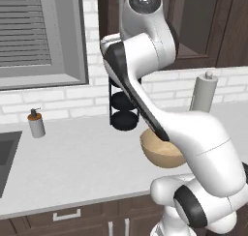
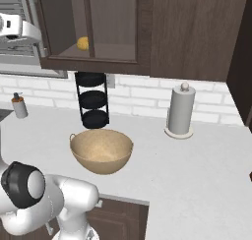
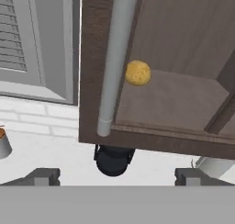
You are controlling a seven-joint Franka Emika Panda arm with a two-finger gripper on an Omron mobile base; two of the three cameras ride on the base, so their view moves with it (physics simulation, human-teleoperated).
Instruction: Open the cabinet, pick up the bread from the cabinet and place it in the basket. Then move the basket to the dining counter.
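Note:
The dark brown cabinet [image 2: 192, 32] hangs on the wall above the counter, and its glass door [image 3: 92, 81] looks closed. The long silver handle [image 3: 114, 58] stands straight ahead of my open gripper [image 3: 118, 177], with nothing between the fingertips [image 3: 43, 176]. Behind the glass, the small yellow bread [image 3: 137, 73] rests on the cabinet shelf, also the bread [image 2: 83, 43] in the right base view. The tan basket [image 2: 102, 150] sits on the counter below, and my arm half hides the basket [image 1: 162, 155] in the left base view. The dining counter is out of view.
A black three-tier rack [image 2: 93, 99] stands against the brick wall under the cabinet. A paper towel roll [image 2: 181, 111] stands to the right, a soap dispenser [image 1: 36, 124] to the left near the sink [image 1: 7, 153]. A shuttered window [image 1: 38, 36] is left of the cabinet.

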